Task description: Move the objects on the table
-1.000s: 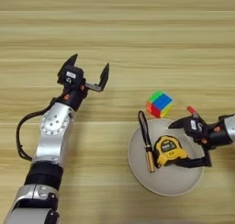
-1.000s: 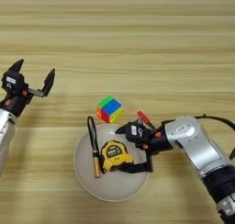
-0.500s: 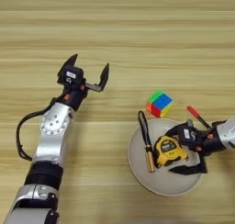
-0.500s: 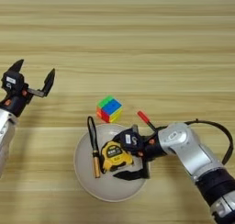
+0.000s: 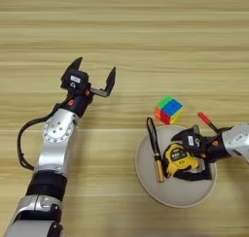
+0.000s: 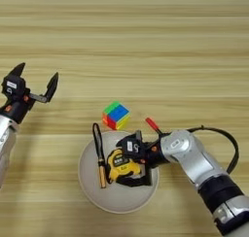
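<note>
Far left of the bench (image 5: 146, 32): left claw (image 5: 93, 78) hovering, fingers spread wide, nothing between them, well apart from everything. Off to its right and nearer: one wooden-handled tool (image 5: 156, 151) lying in one round plate (image 5: 146, 177). Just beyond the plate rim, one puzzle cube (image 5: 169, 109), rigid, light, best pinched on opposite flat faces. Beside it, one red-tipped stick (image 5: 204, 118). Right claw (image 6: 127, 159) down in the plate, open around one tape measure (image 6: 121, 164), not yet gripping it. Judged dense, hard, smooth-cased; slippery, so best gripped across the body, not by the floppy strap.
</note>
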Available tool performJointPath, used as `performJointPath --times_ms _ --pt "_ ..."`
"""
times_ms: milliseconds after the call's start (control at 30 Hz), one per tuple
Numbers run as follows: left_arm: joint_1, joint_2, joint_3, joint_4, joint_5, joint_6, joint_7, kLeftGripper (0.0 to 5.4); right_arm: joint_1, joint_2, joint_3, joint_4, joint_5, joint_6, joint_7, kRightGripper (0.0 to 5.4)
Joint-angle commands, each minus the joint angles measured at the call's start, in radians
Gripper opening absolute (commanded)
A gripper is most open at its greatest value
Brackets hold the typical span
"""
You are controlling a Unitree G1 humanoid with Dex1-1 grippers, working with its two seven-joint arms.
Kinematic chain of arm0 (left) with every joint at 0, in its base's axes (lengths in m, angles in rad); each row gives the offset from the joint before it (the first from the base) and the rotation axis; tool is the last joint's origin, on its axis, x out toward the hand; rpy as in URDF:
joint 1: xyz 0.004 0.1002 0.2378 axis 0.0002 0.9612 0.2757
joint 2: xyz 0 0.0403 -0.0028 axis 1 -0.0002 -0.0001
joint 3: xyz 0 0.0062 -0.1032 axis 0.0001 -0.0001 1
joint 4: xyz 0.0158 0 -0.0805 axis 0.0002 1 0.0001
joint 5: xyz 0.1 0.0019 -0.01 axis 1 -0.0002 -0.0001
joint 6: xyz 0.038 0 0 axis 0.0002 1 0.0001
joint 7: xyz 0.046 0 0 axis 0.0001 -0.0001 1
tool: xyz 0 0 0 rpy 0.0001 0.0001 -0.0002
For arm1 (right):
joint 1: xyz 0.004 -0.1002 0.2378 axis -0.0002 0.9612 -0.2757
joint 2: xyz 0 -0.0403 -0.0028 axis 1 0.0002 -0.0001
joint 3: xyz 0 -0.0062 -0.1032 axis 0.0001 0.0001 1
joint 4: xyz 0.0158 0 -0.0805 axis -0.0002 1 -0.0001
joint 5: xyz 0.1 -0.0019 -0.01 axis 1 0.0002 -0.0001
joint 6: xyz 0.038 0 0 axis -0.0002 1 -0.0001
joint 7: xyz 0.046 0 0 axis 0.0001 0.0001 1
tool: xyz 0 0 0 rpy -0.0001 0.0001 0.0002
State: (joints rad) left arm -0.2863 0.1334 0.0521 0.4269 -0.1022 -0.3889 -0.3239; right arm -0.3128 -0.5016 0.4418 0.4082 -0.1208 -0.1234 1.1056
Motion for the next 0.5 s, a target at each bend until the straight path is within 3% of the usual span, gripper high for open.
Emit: performJointPath --times_ms 33,233,500 --pt "-0.005 0.001 -0.001 0.006 0.004 -0.005 0.006 5.4 -0.025 0.004 0.002 0.016 -0.016 -0.017 -0.007 4.98" --pt "-0.006 0.001 -0.001 0.008 0.004 -0.006 0.006 5.4 -0.025 0.007 -0.002 0.024 -0.013 -0.025 -0.005 4.31" --pt "-0.006 0.0 -0.001 0.008 0.004 -0.006 0.006 5.4 -0.026 0.01 -0.007 0.024 -0.008 -0.027 -0.007 4.3"
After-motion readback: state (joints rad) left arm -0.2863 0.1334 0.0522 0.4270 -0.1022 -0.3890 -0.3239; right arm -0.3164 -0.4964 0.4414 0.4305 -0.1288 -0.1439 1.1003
